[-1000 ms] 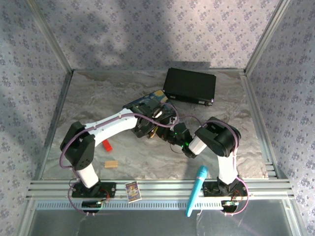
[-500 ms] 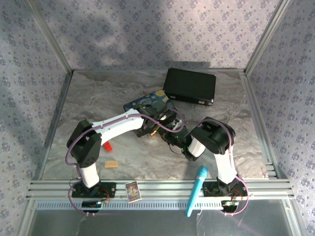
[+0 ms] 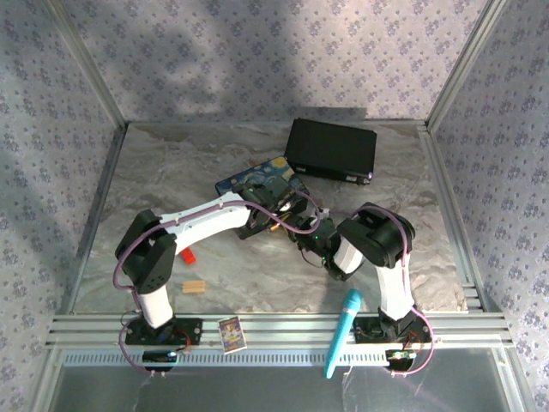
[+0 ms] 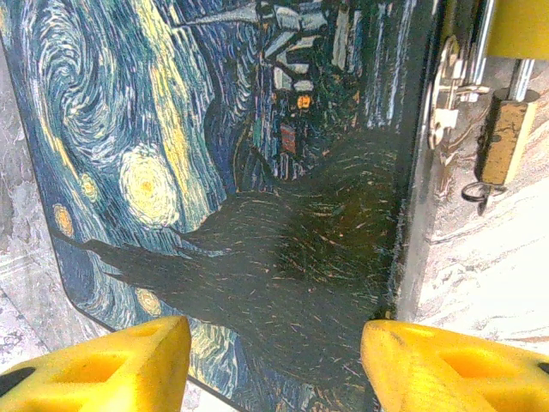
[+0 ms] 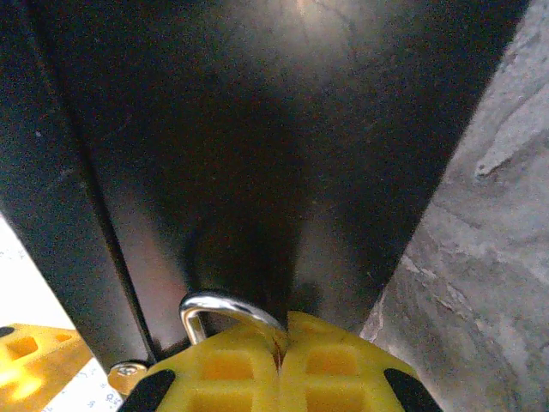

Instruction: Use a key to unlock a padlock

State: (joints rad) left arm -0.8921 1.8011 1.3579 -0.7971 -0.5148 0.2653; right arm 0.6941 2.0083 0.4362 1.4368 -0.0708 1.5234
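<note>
While the right gripper (image 5: 280,333) is pinched together on the silver shackle (image 5: 225,307) of the padlock (image 4: 504,129), the lock hangs just beside the painted tin (image 4: 214,172), at its clasp (image 4: 442,94). Left gripper (image 4: 274,330) hovers over the tin's lid, jaws apart, gripping nothing. Small wire ring (image 4: 478,194) sits at the padlock's base, on the side away from the tin; its key is in the lock. Judged step: drawing the opened lock off the clasp. Next move calls for taking the padlock clear of the tin.

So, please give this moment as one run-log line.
left gripper: open, over painted tin | right gripper: shut on padlock shackle
</note>
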